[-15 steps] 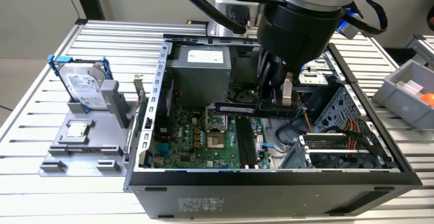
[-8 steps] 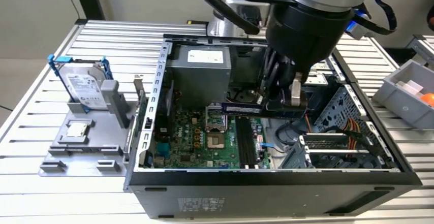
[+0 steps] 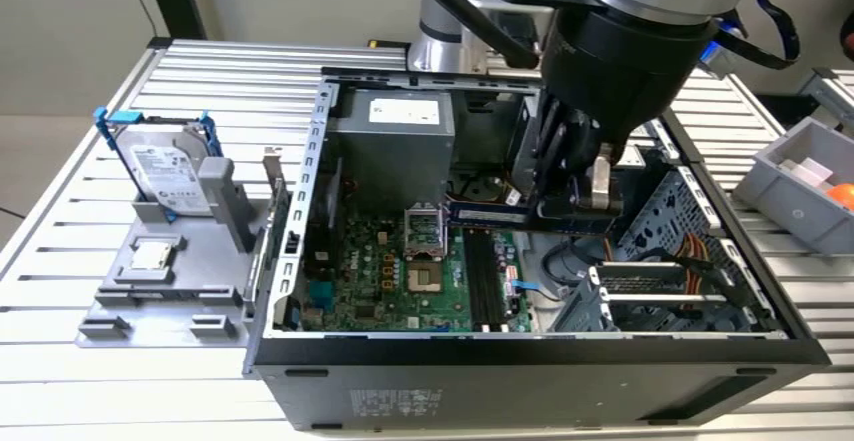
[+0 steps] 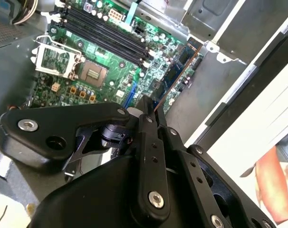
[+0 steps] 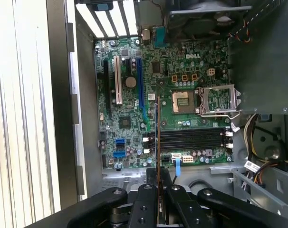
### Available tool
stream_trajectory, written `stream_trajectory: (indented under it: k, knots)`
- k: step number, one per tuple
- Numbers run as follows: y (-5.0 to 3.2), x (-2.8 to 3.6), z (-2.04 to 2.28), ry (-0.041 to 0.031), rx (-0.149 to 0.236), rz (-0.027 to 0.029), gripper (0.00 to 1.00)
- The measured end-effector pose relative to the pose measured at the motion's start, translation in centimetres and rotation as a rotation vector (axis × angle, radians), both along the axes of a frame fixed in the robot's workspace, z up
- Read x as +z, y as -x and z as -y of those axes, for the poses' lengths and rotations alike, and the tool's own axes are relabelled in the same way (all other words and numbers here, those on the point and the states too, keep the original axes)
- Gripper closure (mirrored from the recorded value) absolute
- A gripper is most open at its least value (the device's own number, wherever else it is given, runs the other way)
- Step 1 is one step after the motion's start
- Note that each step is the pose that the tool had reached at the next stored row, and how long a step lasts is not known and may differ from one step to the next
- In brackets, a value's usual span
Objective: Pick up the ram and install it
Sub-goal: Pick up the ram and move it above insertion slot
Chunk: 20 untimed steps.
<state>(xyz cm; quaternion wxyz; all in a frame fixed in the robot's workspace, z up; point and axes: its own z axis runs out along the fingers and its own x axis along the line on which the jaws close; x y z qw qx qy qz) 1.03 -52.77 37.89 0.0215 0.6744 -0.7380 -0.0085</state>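
My gripper (image 3: 571, 209) hangs inside the open computer case (image 3: 534, 346), shut on the ram (image 3: 489, 213), a long dark-blue stick that juts out towards the exterior view's left. The stick floats above the green motherboard (image 3: 380, 281), clear of the black memory slots (image 3: 483, 283). In the first wrist view the ram (image 5: 158, 137) runs edge-on as a thin line out from between the fingers (image 5: 167, 183), crossing over one end of the slots (image 5: 191, 140). In the second wrist view the ram (image 4: 179, 71) is a blue strip stretching away from the gripper (image 4: 151, 111), beside the slots (image 4: 106, 33).
The open processor socket (image 3: 424, 251) sits next to the slots. A hard drive in a blue-handled frame (image 3: 167, 166) and a small grey chip (image 3: 154, 254) rest on a grey fixture at the exterior view's left. A grey bin (image 3: 801, 186) stands at the right. A person's arm (image 4: 272, 180) is beside the case.
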Motion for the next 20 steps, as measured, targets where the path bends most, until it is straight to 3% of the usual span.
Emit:
stream_trajectory:
  k: [20]
  knots:
    - [-2.40,0.00,0.00,0.0001,0.005,0.0000,1.00]
